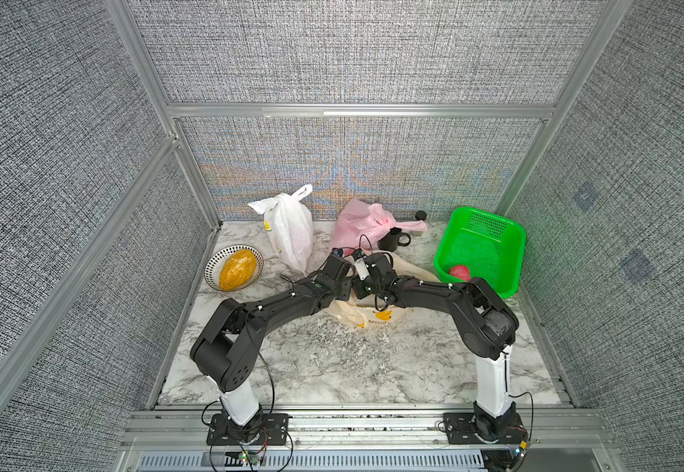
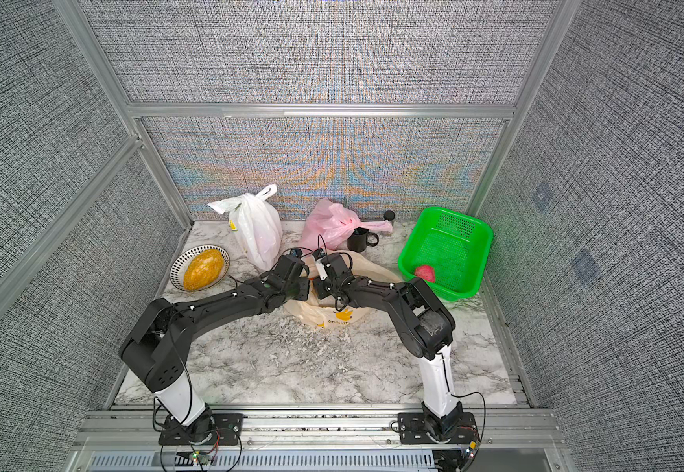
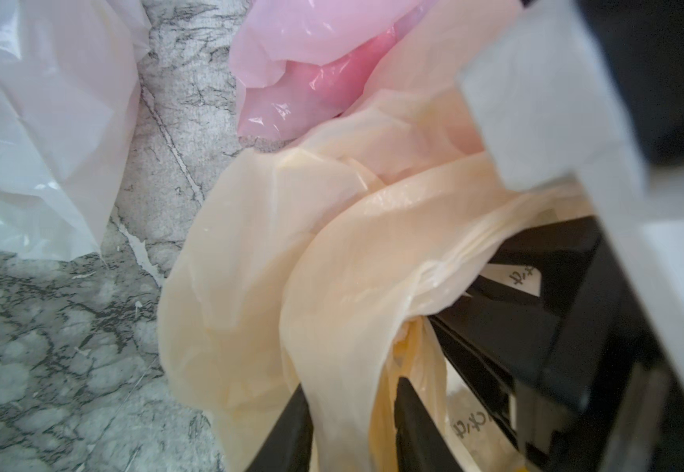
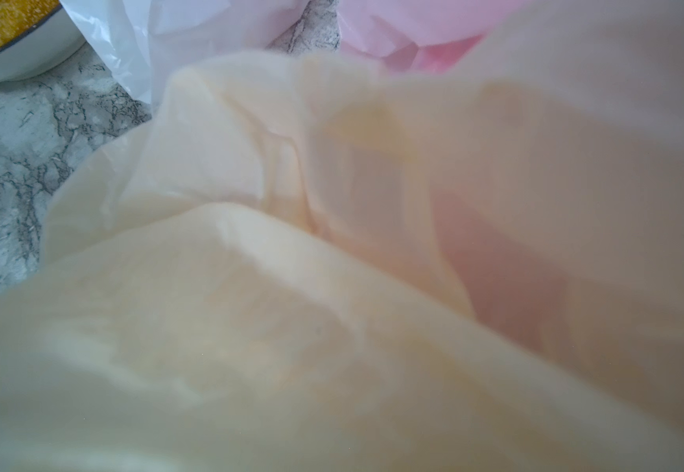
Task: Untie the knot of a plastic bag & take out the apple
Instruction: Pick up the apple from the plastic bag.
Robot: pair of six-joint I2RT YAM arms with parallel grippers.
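Two black arms meet over the cream translucent plastic bag with a yellow banana print (image 1: 377,316). It lies mid-surface, in front of a white plastic bag (image 1: 291,233) and a pink plastic bag (image 1: 362,222). The left hand (image 3: 352,425) is narrowed onto a band of the cream film, which runs between its black fingers (image 3: 299,429). Just beyond them the film lies in folds, and I cannot tell whether the knot is among them. The right hand (image 1: 368,269) sits close against the left, but its wrist view is filled by cream film, so I cannot tell how wide it stands or whether it holds anything.

No apple shows plainly. A reddish blur behind the film in the right wrist view may be it, or only the pink bag. A red round thing (image 1: 459,273) lies in the green plastic basket (image 1: 512,245).

Likely trouble: pulling the wrong strand would tighten the knot. Opposed pulls could tear the thin film. The light bag may lift off the marble surface (image 1: 332,367). The right hand, working blind, might also snag the pink bag.
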